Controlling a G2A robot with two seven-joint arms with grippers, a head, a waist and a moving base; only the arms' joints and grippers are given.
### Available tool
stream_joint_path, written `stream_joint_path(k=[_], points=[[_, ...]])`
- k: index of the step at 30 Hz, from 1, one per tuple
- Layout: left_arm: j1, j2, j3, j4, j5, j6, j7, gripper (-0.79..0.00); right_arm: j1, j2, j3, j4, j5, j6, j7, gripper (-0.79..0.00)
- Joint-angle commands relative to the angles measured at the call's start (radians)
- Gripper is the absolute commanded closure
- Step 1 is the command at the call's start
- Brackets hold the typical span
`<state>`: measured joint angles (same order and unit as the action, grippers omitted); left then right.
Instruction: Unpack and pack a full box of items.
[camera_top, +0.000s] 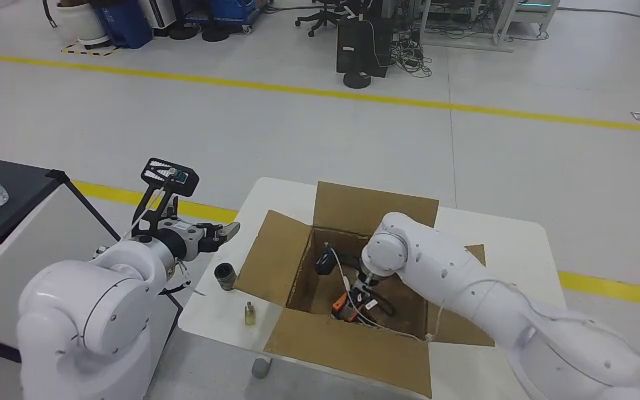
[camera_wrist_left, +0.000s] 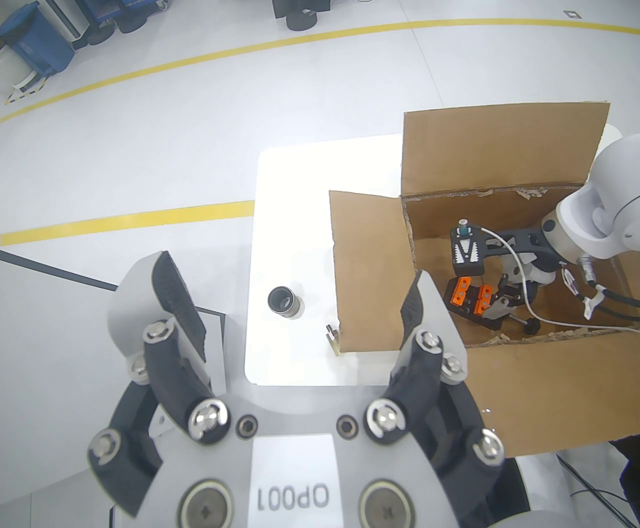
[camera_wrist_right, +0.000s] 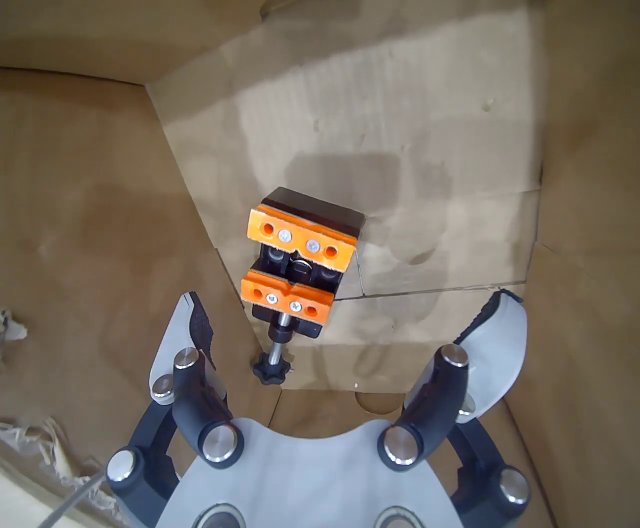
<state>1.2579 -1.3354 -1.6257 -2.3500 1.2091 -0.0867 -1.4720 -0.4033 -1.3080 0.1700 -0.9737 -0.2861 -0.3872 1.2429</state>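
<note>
Hovering in the box (camera_top: 350, 210), the right gripper (camera_wrist_right: 345, 305), fingers spread, has the orange vise (camera_wrist_right: 300, 250) just ahead, ungrasped, while a black cylinder (camera_wrist_left: 284, 301) and small bottle (camera_top: 249, 313), seemingly unpacked, sit beyond the left gripper (camera_wrist_left: 290, 272) and its spread fingers.

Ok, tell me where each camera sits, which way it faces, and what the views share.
Top view: above the arms, looking down at the table and open cardboard box; both arms show, left gripper by the table's edge.
Left wrist view: above the table's edge, facing a dark cylinder and the box; its open gripper shows, plus the right arm in the box.
Right wrist view: inside the box, facing its floor and the orange-jawed vise; the open right gripper shows.
Shared: all three show the box and vise.
</note>
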Motion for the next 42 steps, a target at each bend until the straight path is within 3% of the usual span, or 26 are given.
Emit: stream_joint_path(k=[1, 15, 27, 29, 30, 31, 32, 34, 35, 36, 42], points=[[0.0, 0.0, 0.0, 0.0, 0.0, 0.0, 0.0, -0.785, -0.006, -0.019, 0.0, 0.027, -0.011, 0.002, -0.003, -0.785], [0.0, 0.0, 0.0, 0.0, 0.0, 0.0, 0.0, -0.785, -0.04, -0.132, 0.0, 0.191, -0.042, -0.019, -0.025, -0.785], [0.0, 0.0, 0.0, 0.0, 0.0, 0.0, 0.0, -0.785, -0.052, -0.204, 0.0, 0.293, -0.076, -0.042, -0.017, -0.77], [0.0, 0.0, 0.0, 0.0, 0.0, 0.0, 0.0, -0.785, -0.055, -0.214, 0.0, 0.304, -0.082, -0.045, -0.016, -0.693], [0.0, 0.0, 0.0, 0.0, 0.0, 0.0, 0.0, -0.785, -0.055, -0.218, 0.001, 0.309, -0.083, -0.047, -0.018, -0.61], [0.0, 0.0, 0.0, 0.0, 0.0, 0.0, 0.0, -0.785, -0.056, -0.222, 0.001, 0.314, -0.086, -0.049, -0.018, -0.523], [0.0, 0.0, 0.0, 0.0, 0.0, 0.0, 0.0, -0.785, -0.057, -0.225, 0.002, 0.319, -0.088, -0.051, -0.018, -0.342], [0.0, 0.0, 0.0, 0.0, 0.0, 0.0, 0.0, -0.785, -0.058, -0.232, 0.002, 0.327, -0.093, -0.052, -0.018, -0.219], [0.0, 0.0, 0.0, 0.0, 0.0, 0.0, 0.0, -0.785, -0.059, -0.236, 0.002, 0.33, -0.097, -0.053, -0.019, -0.083], [0.0, 0.0, 0.0, 0.0, 0.0, 0.0, 0.0, -0.785, -0.059, -0.238, 0.002, 0.334, -0.1, -0.053, -0.02, 0.0], [0.0, 0.0, 0.0, 0.0, 0.0, 0.0, 0.0, -0.785, -0.049, -0.25, 0.01, 0.341, -0.13, -0.042, -0.029, 0.0]])
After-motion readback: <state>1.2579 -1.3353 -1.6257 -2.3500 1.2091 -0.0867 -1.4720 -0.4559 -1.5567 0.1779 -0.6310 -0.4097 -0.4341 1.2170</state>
